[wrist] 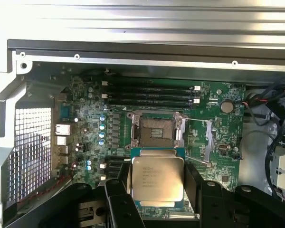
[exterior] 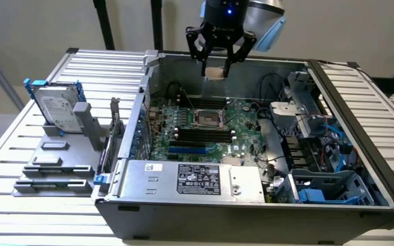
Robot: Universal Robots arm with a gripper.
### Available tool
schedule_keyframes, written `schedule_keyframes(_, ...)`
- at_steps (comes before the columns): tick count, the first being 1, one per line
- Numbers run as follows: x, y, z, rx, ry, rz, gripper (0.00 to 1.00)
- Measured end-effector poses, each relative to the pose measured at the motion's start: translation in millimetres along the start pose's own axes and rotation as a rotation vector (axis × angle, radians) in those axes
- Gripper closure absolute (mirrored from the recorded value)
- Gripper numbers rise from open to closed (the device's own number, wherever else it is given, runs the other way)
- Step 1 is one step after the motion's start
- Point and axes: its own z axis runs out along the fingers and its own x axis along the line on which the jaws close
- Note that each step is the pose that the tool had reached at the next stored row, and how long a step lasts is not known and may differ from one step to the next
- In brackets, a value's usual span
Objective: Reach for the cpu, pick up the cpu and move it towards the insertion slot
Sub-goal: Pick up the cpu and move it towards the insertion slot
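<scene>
The cpu (wrist: 157,178) is held above the open computer case (exterior: 361,128).
It is pinched flat by the gripper (exterior: 219,69), metal top upward, so the insertion slot (wrist: 155,132) stays visible beneath.

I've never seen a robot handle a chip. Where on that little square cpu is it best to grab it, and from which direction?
By two opposite edges, from above. The cpu is thin and flat, so only its rim gives grip; the gripper holds it that way, fingers at its sides, above the insertion slot.
</scene>
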Motion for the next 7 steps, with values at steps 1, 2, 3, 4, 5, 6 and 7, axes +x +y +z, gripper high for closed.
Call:
schedule_keyframes(1, 0.0, 0.0, 0.0, -0.0001, 0.0000, 0.000, 0.45)
schedule_keyframes(2, 0.0, 0.0, 0.0, 0.0000, 0.0000, 0.000, 0.45)
schedule_keyframes(3, 0.0, 0.0, 0.1, 0.0000, 0.0000, 0.000, 0.45)
schedule_keyframes(4, 0.0, 0.0, 0.0, 0.0000, 0.0001, 0.000, 0.45)
schedule_keyframes(5, 0.0, 0.0, 0.1, 0.0000, 0.0000, 0.000, 0.45)
schedule_keyframes(6, 0.0, 0.0, 0.1, -0.0001, 0.0000, 0.000, 0.45)
schedule_keyframes(7, 0.0, 0.0, 0.1, -0.0001, 0.0000, 0.000, 0.45)
